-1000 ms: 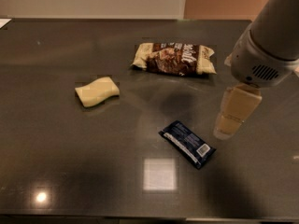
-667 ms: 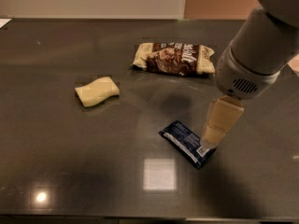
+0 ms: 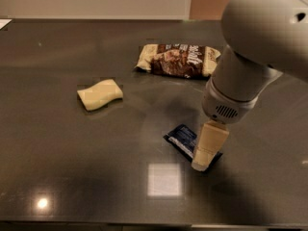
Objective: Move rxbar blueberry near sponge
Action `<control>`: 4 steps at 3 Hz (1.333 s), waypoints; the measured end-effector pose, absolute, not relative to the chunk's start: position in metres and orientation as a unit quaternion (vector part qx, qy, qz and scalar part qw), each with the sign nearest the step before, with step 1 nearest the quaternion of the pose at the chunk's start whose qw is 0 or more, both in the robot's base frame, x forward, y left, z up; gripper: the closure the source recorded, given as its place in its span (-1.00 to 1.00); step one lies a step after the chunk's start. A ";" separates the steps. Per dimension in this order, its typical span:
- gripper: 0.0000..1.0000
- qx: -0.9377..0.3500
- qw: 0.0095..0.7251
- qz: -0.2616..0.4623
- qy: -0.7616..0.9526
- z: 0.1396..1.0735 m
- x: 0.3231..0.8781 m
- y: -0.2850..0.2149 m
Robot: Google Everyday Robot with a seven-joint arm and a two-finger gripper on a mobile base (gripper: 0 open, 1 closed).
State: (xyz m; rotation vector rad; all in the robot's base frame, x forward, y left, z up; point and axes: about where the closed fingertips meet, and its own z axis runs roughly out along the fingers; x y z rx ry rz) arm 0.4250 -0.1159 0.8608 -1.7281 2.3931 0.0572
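The gripper (image 3: 202, 160) is hanging over the right end of the rxbar blueberry (image 3: 182, 137), likely to grasp it; whether it is open or closed, I cannot tell. The bar is lying flat on the worktop (image 3: 72, 177), with the sponge (image 3: 100, 94) well apart to its left.

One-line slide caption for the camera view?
Gripper at the near-right end of the blue bar on a dark table; sponge off to the left, snack bag behind.

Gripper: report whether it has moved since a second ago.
Yes. The gripper shifted left and lower in view, from right of the rxbar to over its right end.
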 end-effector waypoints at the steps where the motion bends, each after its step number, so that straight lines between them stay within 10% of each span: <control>1: -1.00 -0.589 0.079 0.020 0.804 0.843 0.420 -0.105; 2: -1.00 -0.593 0.067 0.017 0.802 0.828 0.417 -0.098; 4: -0.19 -0.594 0.065 0.010 0.801 0.819 0.410 -0.095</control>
